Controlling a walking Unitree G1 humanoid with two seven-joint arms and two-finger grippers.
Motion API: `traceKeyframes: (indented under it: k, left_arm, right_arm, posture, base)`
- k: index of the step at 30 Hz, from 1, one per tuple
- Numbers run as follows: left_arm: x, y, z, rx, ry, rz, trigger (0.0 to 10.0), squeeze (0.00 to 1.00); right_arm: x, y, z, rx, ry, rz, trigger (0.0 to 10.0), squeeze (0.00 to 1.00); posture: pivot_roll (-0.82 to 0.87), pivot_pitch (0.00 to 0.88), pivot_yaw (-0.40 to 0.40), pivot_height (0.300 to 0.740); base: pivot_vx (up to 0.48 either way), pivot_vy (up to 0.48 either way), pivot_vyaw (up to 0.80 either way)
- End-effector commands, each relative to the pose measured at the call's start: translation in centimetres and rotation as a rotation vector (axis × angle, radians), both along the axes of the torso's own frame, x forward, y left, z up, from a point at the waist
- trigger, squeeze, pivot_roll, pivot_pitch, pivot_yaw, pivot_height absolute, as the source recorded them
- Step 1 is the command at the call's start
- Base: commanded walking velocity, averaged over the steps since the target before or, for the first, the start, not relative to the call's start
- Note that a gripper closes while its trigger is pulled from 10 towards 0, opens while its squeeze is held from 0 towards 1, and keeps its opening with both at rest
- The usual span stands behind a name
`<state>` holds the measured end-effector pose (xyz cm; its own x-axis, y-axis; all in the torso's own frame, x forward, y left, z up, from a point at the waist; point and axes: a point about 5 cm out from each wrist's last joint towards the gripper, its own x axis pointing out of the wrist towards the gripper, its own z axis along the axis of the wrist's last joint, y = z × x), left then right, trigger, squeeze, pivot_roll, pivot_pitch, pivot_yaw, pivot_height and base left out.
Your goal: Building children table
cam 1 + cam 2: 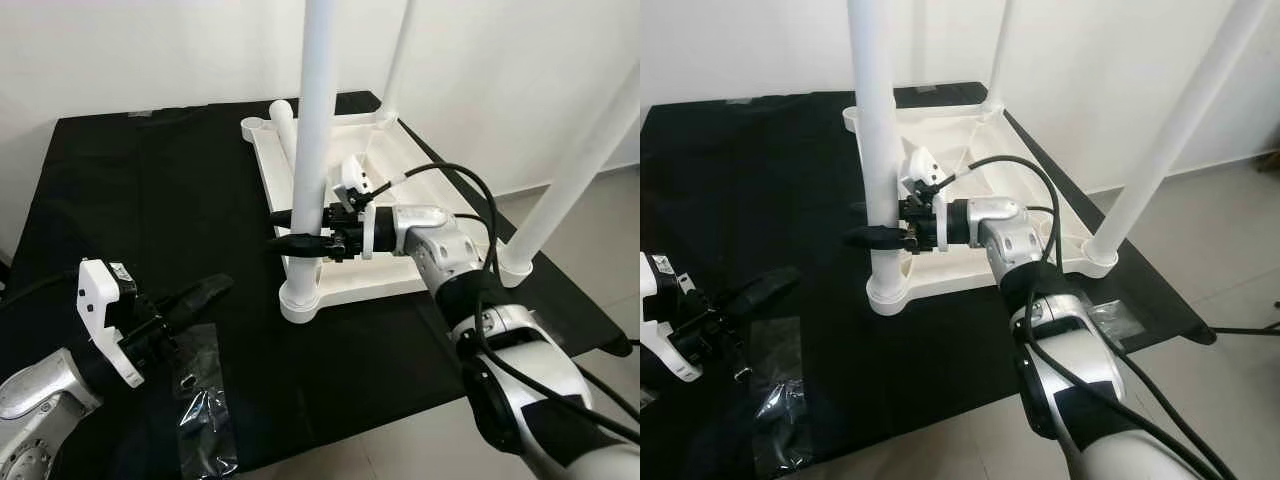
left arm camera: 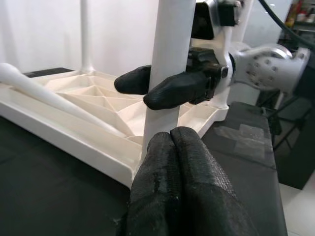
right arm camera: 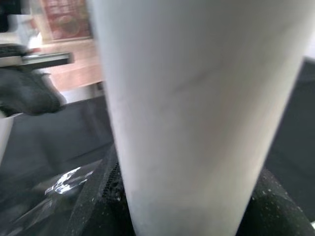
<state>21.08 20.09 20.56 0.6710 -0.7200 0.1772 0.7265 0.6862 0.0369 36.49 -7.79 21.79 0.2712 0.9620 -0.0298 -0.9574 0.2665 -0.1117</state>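
A white children's table [image 1: 385, 280] lies upside down on a black cloth. Its near-left leg [image 1: 316, 120] stands upright in the corner socket [image 1: 300, 297]. My right gripper [image 1: 300, 229] is shut on this leg just above the socket, one black finger on each side, and the leg [image 3: 197, 98] looms close in the right wrist view. Two more legs stand upright: the near-right one [image 1: 580, 170] and the far-right one [image 1: 400, 50]. Another leg [image 1: 284, 125] leans loose at the far-left corner. My left gripper [image 1: 200, 295] hangs above the cloth, left of the table, shut and holding nothing.
A clear plastic bag [image 1: 205, 400] lies on the black cloth [image 1: 150, 190] beside my left gripper, and another bag [image 1: 1115, 320] lies near the right front corner. A white wall stands behind. Grey floor [image 1: 620, 230] drops away on the right.
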Motion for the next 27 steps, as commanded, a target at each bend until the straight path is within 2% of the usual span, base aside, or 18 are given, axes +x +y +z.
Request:
traceKeyframes:
  k: [1, 2, 3, 4, 6, 7, 8, 9, 11, 12, 14, 18, 19, 23, 24, 25, 26, 27]
  left_arm:
    - [-0.1, -0.2, -0.1, -0.005, 0.001, -0.006, 10.0, 0.00]
    - [-0.1, -0.2, -0.1, -0.005, 0.001, -0.006, 10.0, 0.00]
    - [-0.1, -0.1, 0.0, -0.005, 0.000, -0.006, 10.0, 0.00]
    - [-0.1, -0.1, 0.0, -0.005, 0.000, -0.006, 10.0, 0.00]
    - [-0.1, 0.0, 0.0, -0.004, 0.000, -0.005, 10.0, 0.00]
    - [0.0, 0.2, 0.1, -0.003, -0.001, -0.005, 10.0, 0.00]
    - [0.0, 0.2, 0.1, -0.003, -0.001, -0.005, 10.0, 0.00]
    - [0.1, 0.3, 0.1, 0.000, -0.001, -0.008, 10.0, 0.00]
    - [0.1, 0.3, 0.1, 0.000, -0.001, -0.008, 10.0, 0.00]
    - [0.3, 0.3, 0.1, 0.005, 0.000, -0.010, 10.0, 0.00]
    - [0.4, 0.3, 0.0, 0.006, 0.000, -0.011, 10.0, 0.00]
    - [0.4, 0.4, 0.0, 0.010, -0.001, -0.004, 10.0, 0.00]
    - [0.4, 0.4, 0.0, 0.010, -0.001, -0.003, 10.0, 0.00]
    - [0.4, 0.4, 0.0, 0.009, 0.000, -0.004, 10.0, 0.00]
    - [0.4, 0.4, 0.0, 0.009, 0.001, -0.005, 10.0, 0.00]
    - [0.4, 0.4, 0.0, 0.009, 0.001, -0.005, 10.0, 0.00]
    - [0.4, 0.4, 0.0, 0.010, 0.001, -0.007, 10.0, 0.00]
    - [0.4, 0.4, 0.0, 0.010, 0.002, -0.008, 10.0, 0.00]
  right_arm:
    - [0.5, -1.1, -1.2, -0.051, 0.033, -0.152, 0.0, 0.00]
    - [0.6, -1.3, -1.5, -0.053, 0.034, -0.203, 0.0, 0.00]
    - [0.4, -1.1, -2.2, -0.030, 0.026, -0.335, 0.0, 0.00]
    - [0.4, -1.1, -2.2, -0.030, 0.026, -0.335, 0.0, 0.00]
    - [0.2, -1.1, -2.5, -0.012, 0.018, -0.424, 0.0, 0.00]
    - [-2.8, 0.7, -5.6, -0.009, 0.073, -0.538, 0.0, 0.00]
    - [-2.8, 0.7, -5.6, -0.009, 0.073, -0.538, 0.0, 0.00]
    - [-5.4, 1.6, -7.5, -0.006, 0.129, -0.639, 0.0, 0.00]
    - [-5.4, 1.6, -7.5, -0.006, 0.129, -0.639, 0.0, 0.00]
    - [-6.5, 2.1, -7.7, 0.004, 0.118, -0.692, 0.0, 0.00]
    - [-6.9, 2.5, -7.8, 0.008, 0.116, -0.716, 0.0, 0.00]
    - [-6.9, 3.3, -7.9, 0.000, 0.100, -0.678, 0.0, 0.00]
    - [-7.1, 3.5, -7.8, -0.006, 0.103, -0.681, 2.1, 0.00]
    - [-7.4, 3.5, -7.7, -0.013, 0.107, -0.699, 2.1, 0.00]
    - [-7.4, 3.6, -7.4, -0.006, 0.116, -0.697, 10.0, 0.80]
    - [-7.4, 3.6, -7.4, -0.006, 0.116, -0.697, 10.0, 0.80]
    - [-7.3, 3.8, -6.3, 0.030, 0.127, -0.650, 10.0, 1.00]
    - [-6.8, 3.8, -5.0, 0.063, 0.105, -0.568, 10.0, 1.00]
  posture:
    - [0.07, 0.111, -0.087, 0.740]
    - [0.07, 0.111, -0.087, 0.740]
    - [0.06, 0.118, -0.087, 0.740]
    - [0.06, 0.118, -0.087, 0.740]
    - [0.06, 0.118, -0.087, 0.740]
    - [0.03, 0.128, -0.059, 0.740]
    - [0.03, 0.128, -0.059, 0.740]
    - [0.03, 0.119, -0.047, 0.740]
    - [0.03, 0.119, -0.047, 0.740]
    - [0.03, 0.110, -0.047, 0.740]
    - [0.04, 0.110, -0.051, 0.740]
    - [0.04, 0.111, -0.056, 0.740]
    - [0.04, 0.112, -0.052, 0.740]
    - [0.04, 0.112, -0.051, 0.740]
    - [0.05, 0.112, -0.046, 0.740]
    - [0.05, 0.112, -0.046, 0.740]
    - [0.06, 0.109, -0.047, 0.740]
    - [0.06, 0.110, -0.050, 0.740]
  base:
    - [0.000, 0.000, 0.00]
    - [0.000, 0.000, 0.00]
    - [0.000, 0.000, 0.00]
    - [0.000, 0.000, 0.00]
    - [0.000, 0.000, 0.00]
    - [0.000, 0.000, 0.00]
    - [0.000, 0.000, 0.00]
    - [0.000, 0.000, 0.00]
    - [0.000, 0.000, 0.00]
    - [0.000, 0.000, 0.00]
    - [0.000, 0.000, 0.00]
    - [0.000, 0.000, 0.00]
    - [0.000, 0.000, 0.00]
    - [0.000, 0.000, 0.00]
    - [0.000, 0.000, 0.00]
    - [0.000, 0.000, 0.00]
    - [0.000, 0.000, 0.00]
    - [0.000, 0.000, 0.00]
